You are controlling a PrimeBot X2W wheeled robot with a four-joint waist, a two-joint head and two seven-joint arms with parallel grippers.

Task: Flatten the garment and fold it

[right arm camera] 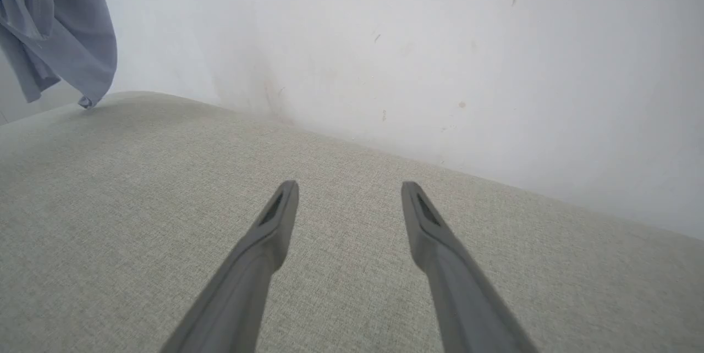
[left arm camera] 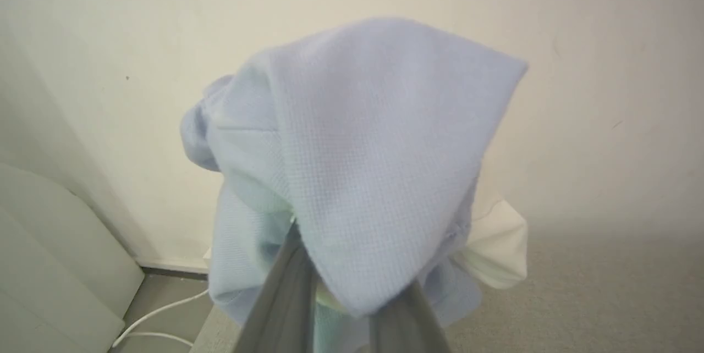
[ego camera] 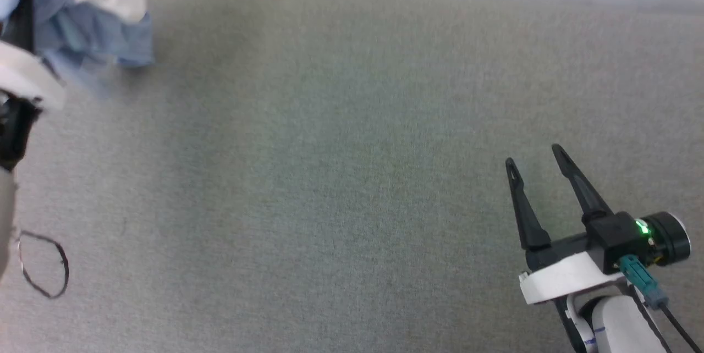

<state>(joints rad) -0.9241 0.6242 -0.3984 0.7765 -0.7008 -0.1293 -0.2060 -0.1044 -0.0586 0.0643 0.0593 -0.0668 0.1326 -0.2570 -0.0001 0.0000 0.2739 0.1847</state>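
Note:
The garment (left arm camera: 379, 149), light blue knit with a white part, hangs bunched in the air, and my left gripper (left arm camera: 344, 287) is shut on it. The cloth drapes over both fingers (left arm camera: 286, 298) and hides their tips. In the head view the garment (ego camera: 93, 34) is at the top left, above my left arm's white wrist (ego camera: 22, 83). The right wrist view catches its lower folds (right arm camera: 66, 39) dangling just over the far left of the surface. My right gripper (ego camera: 534, 156) stands open at the lower right, well above the bare surface, with nothing between its fingers (right arm camera: 349, 188).
A grey-green fabric surface (ego camera: 330, 177) spreads before me and ends at a white wall (right arm camera: 440, 39). A thin dark wire loop (ego camera: 44, 265) lies at its near left. Beyond the left edge there is a floor with a white cable (left arm camera: 154, 320) and a pale panel (left arm camera: 49, 265).

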